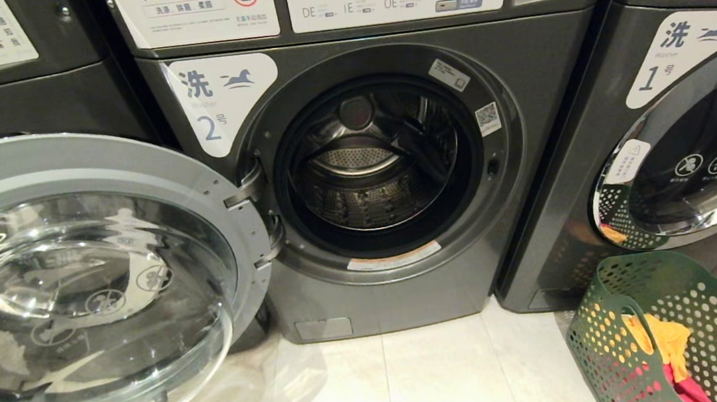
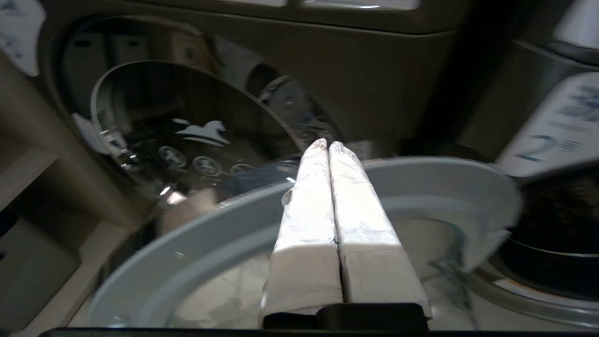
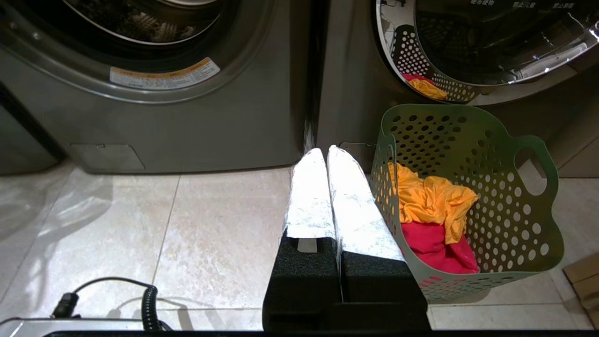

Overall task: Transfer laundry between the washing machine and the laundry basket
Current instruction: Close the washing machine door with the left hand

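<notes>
Laundry (image 3: pixel 433 213), two garments we count, in one laundry basket (image 3: pixel 514 220) just beside our empty, closed right gripper (image 3: pixel 327 152), left gripper (image 2: pixel 328 144) likewise closed, empty, above the door (image 2: pixel 421 187).

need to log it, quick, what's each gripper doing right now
left gripper: shut, holding nothing
right gripper: shut, holding nothing

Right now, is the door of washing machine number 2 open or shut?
Open. The washing machine's round glass door is swung out to the left, and you can see straight into the bare metal drum.
</notes>
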